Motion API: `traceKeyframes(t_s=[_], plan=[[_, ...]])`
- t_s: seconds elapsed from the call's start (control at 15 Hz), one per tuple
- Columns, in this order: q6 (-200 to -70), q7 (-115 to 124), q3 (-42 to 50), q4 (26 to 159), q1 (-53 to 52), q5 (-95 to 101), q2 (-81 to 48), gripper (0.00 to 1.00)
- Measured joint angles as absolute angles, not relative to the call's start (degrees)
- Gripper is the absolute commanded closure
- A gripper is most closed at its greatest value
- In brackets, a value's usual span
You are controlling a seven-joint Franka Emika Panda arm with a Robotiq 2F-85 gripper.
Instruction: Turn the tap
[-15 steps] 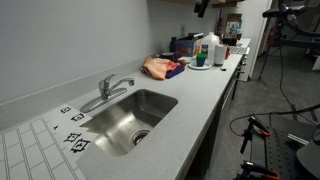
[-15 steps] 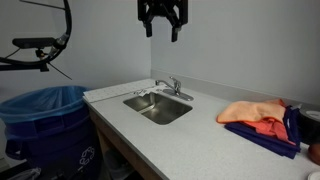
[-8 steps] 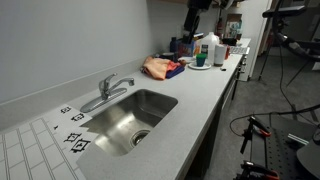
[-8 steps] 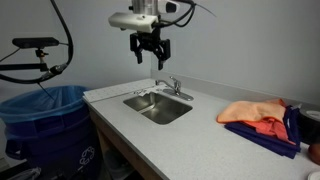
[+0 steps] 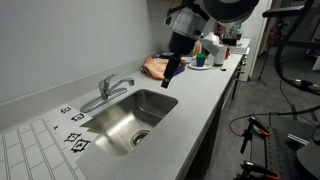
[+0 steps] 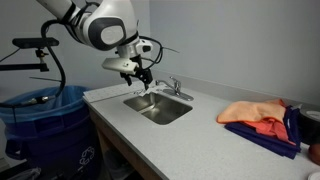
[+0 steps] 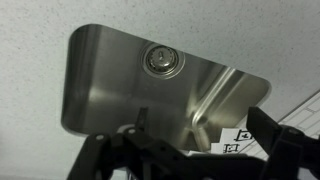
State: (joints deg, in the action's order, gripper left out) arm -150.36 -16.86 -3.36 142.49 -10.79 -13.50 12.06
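Note:
The tap (image 5: 110, 88) is a small chrome faucet with a lever handle at the back rim of the steel sink (image 5: 108, 133); it also shows in an exterior view (image 6: 171, 87). My gripper (image 5: 170, 74) hangs open and empty above the sink's end, apart from the tap, also seen in an exterior view (image 6: 140, 78). In the wrist view the gripper (image 7: 190, 160) looks down into the sink basin (image 7: 100, 70) with its drain (image 7: 163, 62). A blurred shiny streak (image 7: 208, 102) there is light on the steel basin.
An orange cloth (image 6: 256, 114) lies on the counter, with bottles and clutter (image 5: 205, 50) at the far end. A blue bin (image 6: 42, 120) stands beside the counter. Paper markers (image 5: 74, 128) lie by the sink. The wall runs close behind the tap.
The arm has come down from high above the counter, and the gripper has dropped to some way above the sink near the tap.

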Motion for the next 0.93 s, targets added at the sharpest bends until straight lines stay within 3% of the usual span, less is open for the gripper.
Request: traceKeyframes(t_s=[0.93], plan=[[-152.42, -16.61, -3.64, 142.05, -10.76, -13.43, 10.57, 0.0]])
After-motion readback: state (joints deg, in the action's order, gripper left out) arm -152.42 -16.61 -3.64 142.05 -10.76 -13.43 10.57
